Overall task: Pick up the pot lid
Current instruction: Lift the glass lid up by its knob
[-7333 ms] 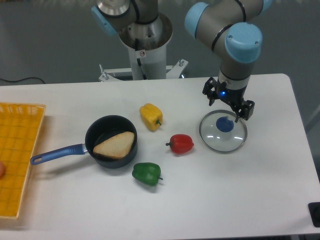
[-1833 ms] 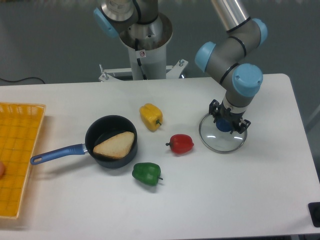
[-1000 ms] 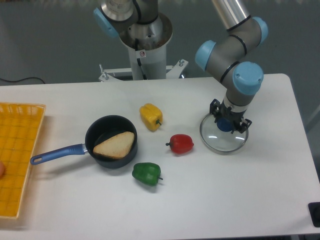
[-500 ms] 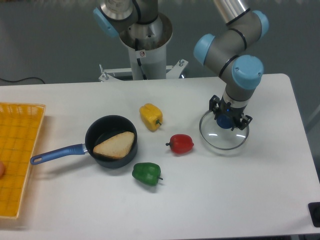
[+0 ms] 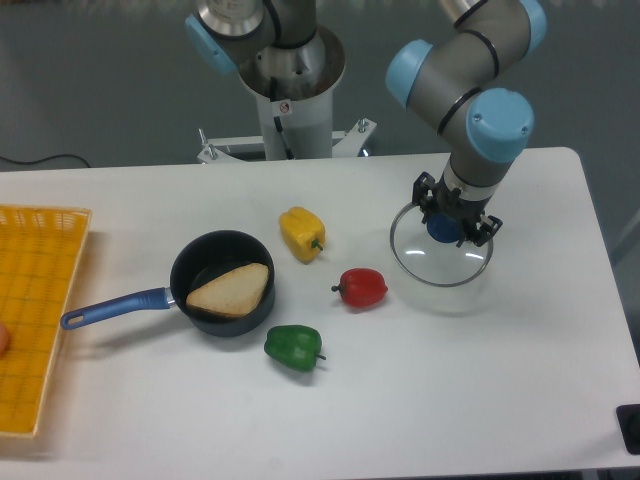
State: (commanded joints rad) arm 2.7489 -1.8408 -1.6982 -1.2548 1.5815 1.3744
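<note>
1 pincer [image 5: 452, 213], reaching in from the far right, fingers drawn in on the blue knob [image 5: 443, 231] of the pot lid [image 5: 437, 274]. So: holding lid by knob. 1 lid in view, clear, round, thin rim, on the right side of the scene. Looks raised off the table [image 5: 450, 400]; gap under it can't be judged from this angle.

Peppers: 3, one per color, well clear of each other's surfaces.
- 1 yellow [image 5: 299, 232], far side, between pan and lid. Green stem end points right and near.
- 1 red [image 5: 364, 288], near and left of the lid, stem end to the left.
- 1 green [image 5: 292, 347], nearest of the 3, stem end to the right and near.

1 black pan [image 5: 223, 325], left of the peppers, standing upright. 1 blue handle [image 5: 115, 308] on it, pointing left and slightly near. Inside: 1 tan piece [image 5: 232, 292], leaning toward the right/near wall; what it is, can't tell.

1 orange crate [image 5: 75, 240] at the left edge, cut off by the frame. 1 reddish round item [image 5: 3, 338] partly visible in it, can't identify.

1 black object [image 5: 628, 418] at the near right corner, also cut off. 1 dark cable [image 5: 45, 161] beyond the table, far left.
</note>
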